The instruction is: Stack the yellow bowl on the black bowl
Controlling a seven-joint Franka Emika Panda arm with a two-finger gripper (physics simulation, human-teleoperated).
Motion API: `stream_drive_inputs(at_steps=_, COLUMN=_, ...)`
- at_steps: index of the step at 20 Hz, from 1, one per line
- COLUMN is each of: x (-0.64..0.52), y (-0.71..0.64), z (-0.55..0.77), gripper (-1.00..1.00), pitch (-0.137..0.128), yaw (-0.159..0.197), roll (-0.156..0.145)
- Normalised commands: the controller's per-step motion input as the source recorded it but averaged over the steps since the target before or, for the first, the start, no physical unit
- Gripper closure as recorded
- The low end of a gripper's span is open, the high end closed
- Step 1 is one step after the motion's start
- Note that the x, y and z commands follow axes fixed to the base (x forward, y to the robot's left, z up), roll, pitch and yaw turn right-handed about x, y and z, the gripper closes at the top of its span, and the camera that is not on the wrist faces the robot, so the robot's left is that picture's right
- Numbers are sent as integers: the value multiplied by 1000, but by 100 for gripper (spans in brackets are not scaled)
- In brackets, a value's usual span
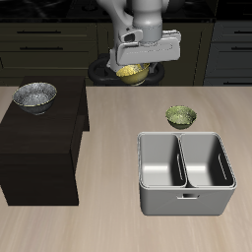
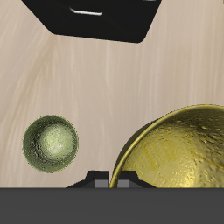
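My gripper [image 1: 134,62] hangs over the back of the table, shut on the rim of the yellow bowl [image 1: 131,72] and holding it clear of the table top. In the wrist view the yellow bowl [image 2: 179,156] fills the space right beside my gripper [image 2: 118,181], its mottled gold inside facing up. The black bowl [image 1: 34,96], silvery-grey speckled inside, stands upright on top of a dark cabinet [image 1: 44,148], well off to the side of my gripper and nearer the table's front edge. It is not in the wrist view.
An olive-green bowl [image 1: 180,116] sits on the table; it also shows in the wrist view [image 2: 50,144]. Just in front of it stands a grey two-compartment caddy [image 1: 186,197]. The dark cabinet is a tall block on the table.
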Motion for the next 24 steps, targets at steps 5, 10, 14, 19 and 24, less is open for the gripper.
stream_drive_inputs(at_steps=5, x=47, y=-88, z=366, gripper=100, pitch=39, yaw=36, roll=78)
stream_drive_inputs(at_steps=10, x=119, y=-220, z=368, gripper=100, pitch=-33, yaw=38, roll=-35)
stream_drive_inputs(at_steps=14, x=103, y=-153, z=230, gripper=100, pitch=-10, yaw=-2, roll=-25)
stream_drive_inputs(at_steps=19, x=179, y=-212, z=310, gripper=100, pitch=14, yaw=11, roll=2)
stream_drive_inputs(at_steps=24, x=284, y=-386, z=281, gripper=100, pitch=40, yaw=-10, roll=22)
